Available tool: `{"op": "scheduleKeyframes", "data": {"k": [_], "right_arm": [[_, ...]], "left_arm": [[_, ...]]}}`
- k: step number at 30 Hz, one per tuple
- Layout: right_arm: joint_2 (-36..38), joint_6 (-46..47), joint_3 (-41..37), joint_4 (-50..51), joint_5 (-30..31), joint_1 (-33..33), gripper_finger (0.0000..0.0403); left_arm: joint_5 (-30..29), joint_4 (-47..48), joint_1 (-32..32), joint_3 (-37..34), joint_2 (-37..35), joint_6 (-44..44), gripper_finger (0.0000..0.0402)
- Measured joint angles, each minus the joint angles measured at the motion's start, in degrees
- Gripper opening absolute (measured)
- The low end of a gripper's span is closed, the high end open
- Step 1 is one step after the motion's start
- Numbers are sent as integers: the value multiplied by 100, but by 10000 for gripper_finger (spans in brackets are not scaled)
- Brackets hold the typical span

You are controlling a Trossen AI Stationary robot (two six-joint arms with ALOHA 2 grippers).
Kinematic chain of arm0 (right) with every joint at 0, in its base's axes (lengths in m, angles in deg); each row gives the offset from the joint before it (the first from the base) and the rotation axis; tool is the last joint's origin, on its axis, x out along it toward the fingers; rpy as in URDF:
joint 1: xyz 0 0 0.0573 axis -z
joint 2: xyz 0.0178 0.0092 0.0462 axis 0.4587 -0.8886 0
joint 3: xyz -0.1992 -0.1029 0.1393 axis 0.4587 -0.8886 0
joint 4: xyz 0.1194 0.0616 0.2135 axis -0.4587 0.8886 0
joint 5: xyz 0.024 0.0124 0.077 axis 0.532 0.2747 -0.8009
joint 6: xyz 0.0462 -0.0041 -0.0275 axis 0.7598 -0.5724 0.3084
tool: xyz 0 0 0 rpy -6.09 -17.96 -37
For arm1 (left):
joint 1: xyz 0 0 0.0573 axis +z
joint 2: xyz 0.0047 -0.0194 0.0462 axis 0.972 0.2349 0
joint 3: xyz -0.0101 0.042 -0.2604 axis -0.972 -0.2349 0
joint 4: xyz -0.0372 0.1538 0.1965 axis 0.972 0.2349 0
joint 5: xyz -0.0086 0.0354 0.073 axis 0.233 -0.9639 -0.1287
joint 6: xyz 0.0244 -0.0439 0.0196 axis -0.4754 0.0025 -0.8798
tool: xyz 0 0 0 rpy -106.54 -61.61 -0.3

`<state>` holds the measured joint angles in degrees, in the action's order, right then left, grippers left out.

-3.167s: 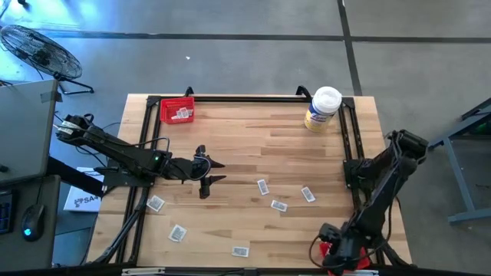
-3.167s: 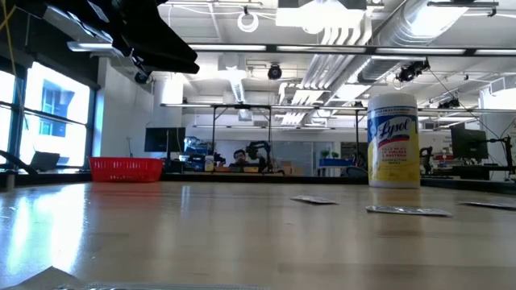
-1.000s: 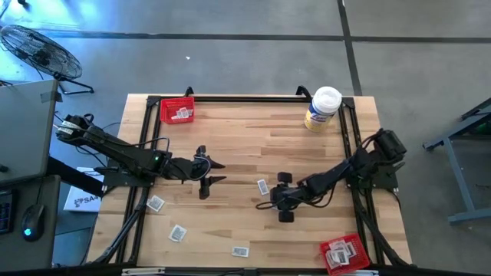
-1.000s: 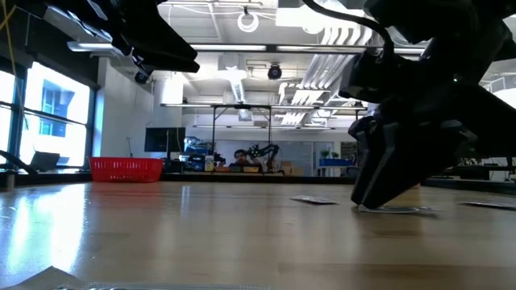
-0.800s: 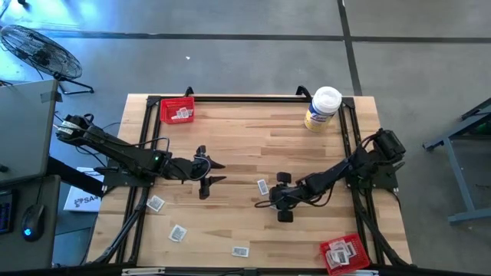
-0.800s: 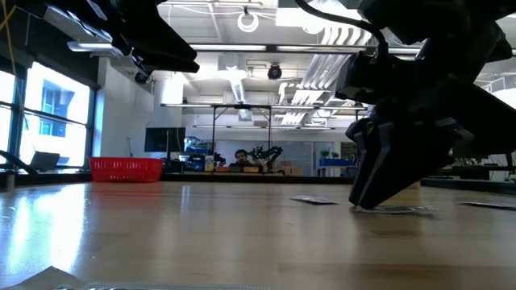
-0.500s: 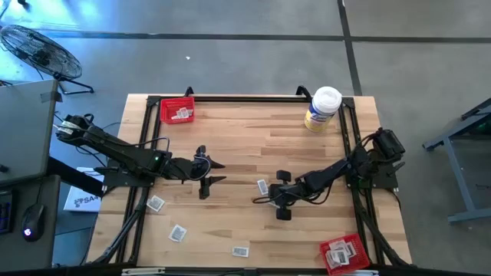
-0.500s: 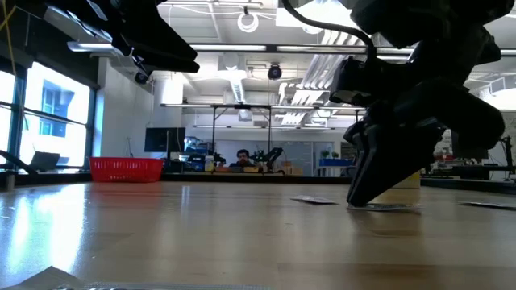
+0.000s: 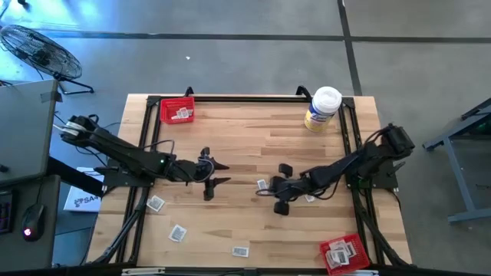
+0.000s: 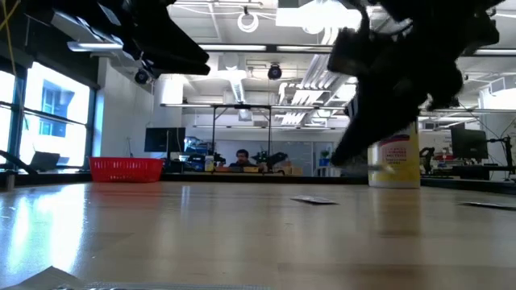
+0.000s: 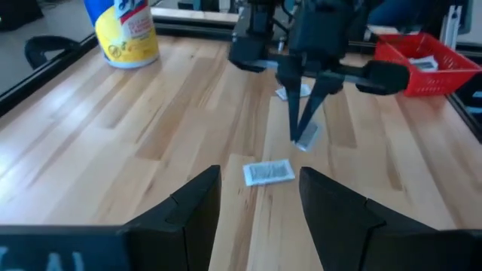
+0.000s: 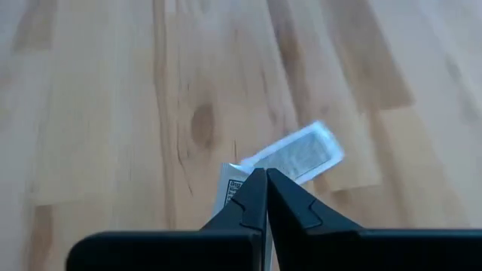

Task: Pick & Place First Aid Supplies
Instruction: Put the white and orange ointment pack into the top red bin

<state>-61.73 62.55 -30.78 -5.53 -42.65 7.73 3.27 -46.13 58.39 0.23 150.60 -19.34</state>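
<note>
A packet (image 11: 306, 135) hangs pinched in the closed right gripper (image 11: 300, 134) above the counter (image 9: 253, 130). The left gripper (image 9: 214, 175) waits open. Both red trays (image 9: 177, 110) hold packets; several still lie loose (image 9: 178, 233).

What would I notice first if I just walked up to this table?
Probably the right gripper over the middle of the wooden table, its jaws pinched shut on a small white packet lifted off the wood. After that, the two red trays: one at the far left corner, one at the near right corner, both holding packets.
</note>
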Motion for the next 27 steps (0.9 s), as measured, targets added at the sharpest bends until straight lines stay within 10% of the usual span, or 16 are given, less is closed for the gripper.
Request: {"op": "scheduleKeyframes", "data": {"k": [13, 27], "right_arm": [[368, -1854, 0, -1783, 1317, -42, 1], [370, -2900, 2, -2345, 2132, -31, 2]], "left_arm": [[129, -2975, 7, 51, 1932, -20, 179], [715, -3580, 586, 582, 2690, 735, 179]]}}
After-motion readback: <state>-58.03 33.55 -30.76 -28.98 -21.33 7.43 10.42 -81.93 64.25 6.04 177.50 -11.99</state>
